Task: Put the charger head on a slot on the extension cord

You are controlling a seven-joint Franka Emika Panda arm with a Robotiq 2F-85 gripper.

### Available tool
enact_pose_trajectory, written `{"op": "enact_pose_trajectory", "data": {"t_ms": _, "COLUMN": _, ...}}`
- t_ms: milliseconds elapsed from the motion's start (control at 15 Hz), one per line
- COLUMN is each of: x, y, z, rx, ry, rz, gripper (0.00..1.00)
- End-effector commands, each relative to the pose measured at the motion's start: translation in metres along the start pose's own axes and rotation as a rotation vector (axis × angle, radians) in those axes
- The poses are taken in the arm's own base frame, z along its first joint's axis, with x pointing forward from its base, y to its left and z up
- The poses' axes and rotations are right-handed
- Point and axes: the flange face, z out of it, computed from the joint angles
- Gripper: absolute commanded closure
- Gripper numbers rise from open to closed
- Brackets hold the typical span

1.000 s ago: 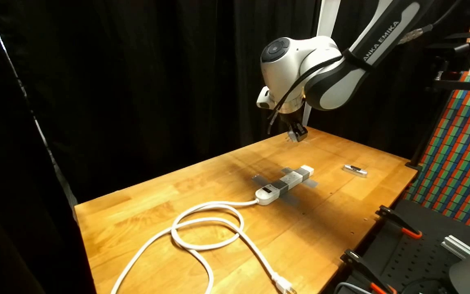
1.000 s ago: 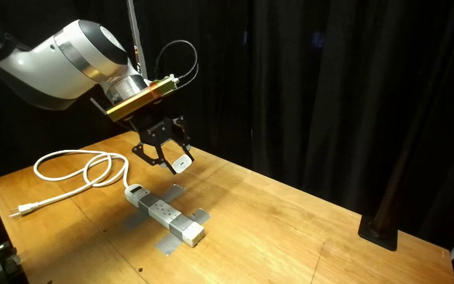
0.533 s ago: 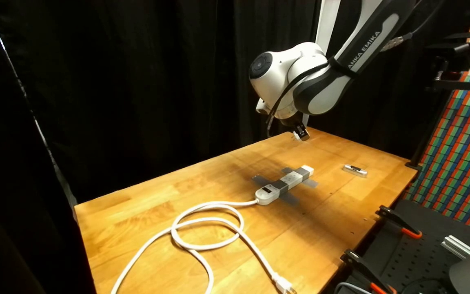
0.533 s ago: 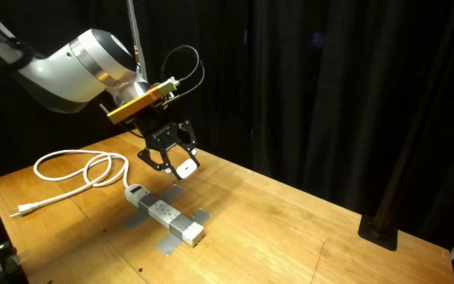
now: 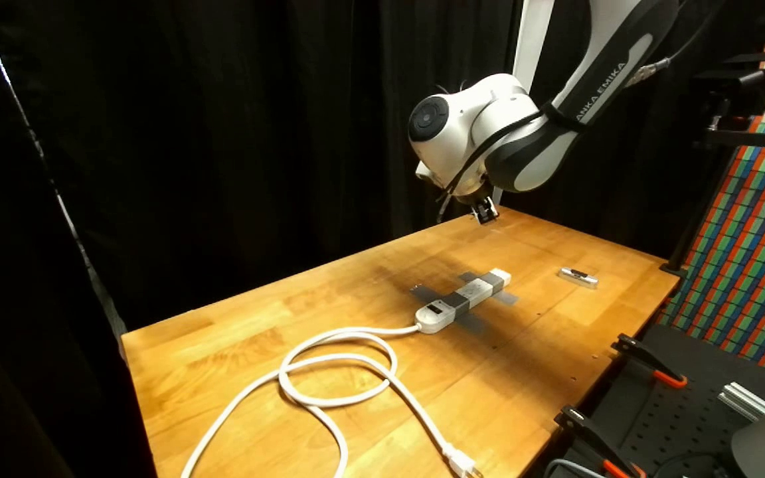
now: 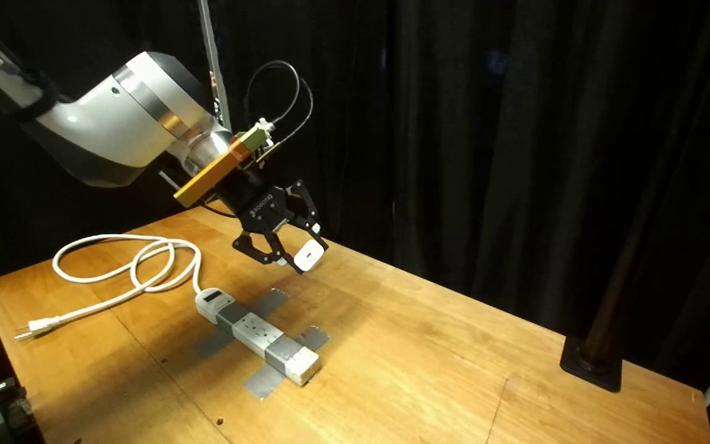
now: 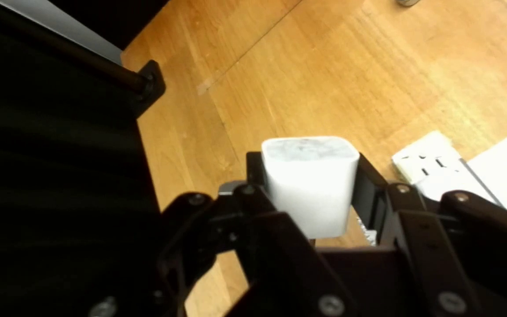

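Your claw (image 6: 312, 258) is pinching the charger head (image 7: 310, 193), its fingers (image 7: 366, 185) pressed to opposite sides of the white block, which hangs above the table (image 6: 453, 370). In the last half second you have drawn it toward two o'clock in an exterior view, where its port (image 6: 309, 254) shows, and rolled it slightly. That widens the gap to the extension cord (image 6: 257, 332) in that view, so I'd take this as lining up, not yet lowering. (I can't make out the prongs surely, but with the port facing out like that, I doubt they point down; expect more turning before you plug in.)

Farther out, the cord's strip hasn't shifted: it lies at seven o'clock from the claw in the same view, and its bare sockets (image 7: 429, 155) sit near three o'clock in the wrist view, partly hidden by the claw. Grey tape (image 6: 284, 350) crosses it and seems to hold it down, so it should bear a push. The cable (image 6: 87, 280) loops off toward ten o'clock, well apart from the claw.
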Motion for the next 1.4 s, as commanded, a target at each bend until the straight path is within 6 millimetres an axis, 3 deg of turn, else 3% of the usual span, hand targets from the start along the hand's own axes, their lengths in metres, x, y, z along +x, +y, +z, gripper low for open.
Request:
{"op": "enact_pose_trajectory", "data": {"t_ms": 0, "x": 0.005, "y": -0.002, "z": 0.016, "rx": -0.173, "ry": -0.008, "rz": 0.098, "gripper": 0.77}}
{"op": "enact_pose_trajectory", "data": {"t_ms": 533, "x": 0.005, "y": -0.024, "z": 0.076, "rx": -0.56, "ry": -0.238, "rz": 0.053, "gripper": 0.77}}
{"op": "enact_pose_trajectory", "data": {"t_ms": 933, "x": -0.002, "y": -0.026, "z": 0.082, "rx": -0.734, "ry": -0.483, "rz": 0.149, "gripper": 0.77}}
{"op": "enact_pose_trajectory", "data": {"t_ms": 1000, "x": -0.005, "y": -0.033, "z": 0.085, "rx": -0.688, "ry": -0.424, "rz": 0.088, "gripper": 0.52}}
{"op": "enact_pose_trajectory", "data": {"t_ms": 1333, "x": -0.002, "y": -0.033, "z": 0.083, "rx": -0.723, "ry": -0.454, "rz": 0.116, "gripper": 0.52}}
